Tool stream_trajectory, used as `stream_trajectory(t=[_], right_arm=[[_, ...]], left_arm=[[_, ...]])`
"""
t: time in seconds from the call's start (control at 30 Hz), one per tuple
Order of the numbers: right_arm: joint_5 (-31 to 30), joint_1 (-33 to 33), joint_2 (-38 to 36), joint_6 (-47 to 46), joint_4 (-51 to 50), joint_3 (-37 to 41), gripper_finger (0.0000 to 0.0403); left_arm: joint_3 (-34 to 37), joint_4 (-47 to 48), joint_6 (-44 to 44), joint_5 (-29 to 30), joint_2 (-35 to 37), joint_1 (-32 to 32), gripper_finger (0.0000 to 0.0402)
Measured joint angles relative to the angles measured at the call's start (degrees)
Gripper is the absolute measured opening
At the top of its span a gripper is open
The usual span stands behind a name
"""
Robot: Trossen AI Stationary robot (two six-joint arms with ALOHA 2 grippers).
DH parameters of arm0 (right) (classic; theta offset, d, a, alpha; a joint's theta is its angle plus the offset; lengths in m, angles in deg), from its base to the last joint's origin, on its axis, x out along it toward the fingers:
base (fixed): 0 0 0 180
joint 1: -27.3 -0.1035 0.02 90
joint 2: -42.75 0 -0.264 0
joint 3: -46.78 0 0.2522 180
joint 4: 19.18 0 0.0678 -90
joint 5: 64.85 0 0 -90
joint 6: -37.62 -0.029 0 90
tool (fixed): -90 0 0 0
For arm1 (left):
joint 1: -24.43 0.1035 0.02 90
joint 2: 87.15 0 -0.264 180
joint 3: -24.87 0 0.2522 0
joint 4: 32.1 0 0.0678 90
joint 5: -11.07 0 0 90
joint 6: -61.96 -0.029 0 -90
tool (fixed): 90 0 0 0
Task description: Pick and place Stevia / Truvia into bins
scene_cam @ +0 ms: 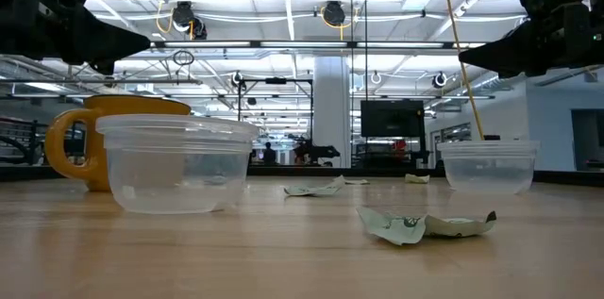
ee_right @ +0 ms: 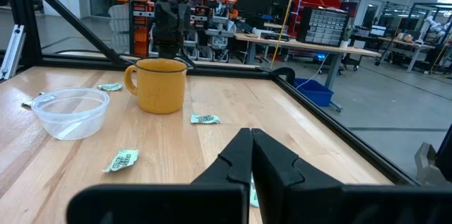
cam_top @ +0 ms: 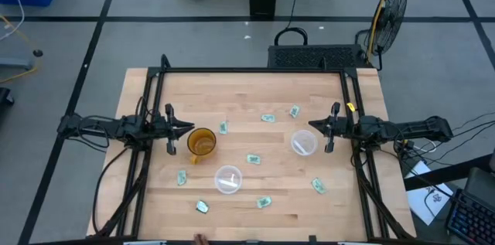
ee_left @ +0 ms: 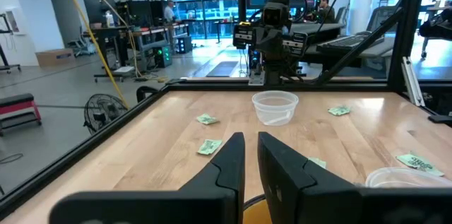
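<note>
**Arms parked at the table's sides, sachets loose on the wood**

Left gripper (cam_top: 188, 128) held above the left side of the table (cam_top: 255, 206), just beside the amber mug (cam_top: 202, 143); fingers (ee_left: 229, 160) nearly together with a thin gap, clasping nothing. Right gripper (cam_top: 313, 125) held above the right side, close to one clear cup (cam_top: 303, 143); fingers (ee_right: 240, 155) likewise drawn close, nothing between them.

Second clear cup (cam_top: 227, 178) standing toward the front of the table, just in front of and to the right of the mug. No sachet visible inside either cup.

Sachets all flat on the wood, well apart from each other: one (cam_top: 223, 127) just right of the mug, two toward the back at (cam_top: 267, 118) and (cam_top: 295, 110), one (cam_top: 253, 158) between the two cups, one (cam_top: 182, 177) left of the front cup, one (cam_top: 202, 207) near the front edge, one (cam_top: 264, 201) right of the front cup, and one (cam_top: 318, 186) in front of the right-hand cup.

Seen level across the table: a crumpled sachet (scene_cam: 420, 224) nearest the camera, front cup (scene_cam: 175, 162) partly covering the mug (scene_cam: 90, 139).
</note>
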Motion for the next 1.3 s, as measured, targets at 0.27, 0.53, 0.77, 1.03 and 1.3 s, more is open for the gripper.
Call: stream_trajectory(t=[0.27,0.53,0.77,1.03,1.3], right_arm=[[0.00,0.00,0.02,0.00,-0.02,0.00,0.0000],[-0.01,-0.01,0.01,4.74,-0.02,0.00,0.0000],[0.00,-0.02,0.00,4.48,0.15,0.00,0.0000],[0.00,-0.01,0.00,4.58,0.48,0.00,0.0000],[0.09,-0.02,0.00,-0.23,3.65,0.00,0.0000]], left_arm=[[0.00,0.00,0.00,0.00,-0.02,0.00,0.0047],[0.02,0.00,0.03,-0.04,0.12,0.03,0.0047],[0.02,-0.42,0.11,-0.01,0.14,0.04,0.0047],[0.02,-0.42,0.20,-0.02,0.14,0.04,0.0047],[0.02,-0.46,0.22,-0.02,0.14,0.04,0.0047]])
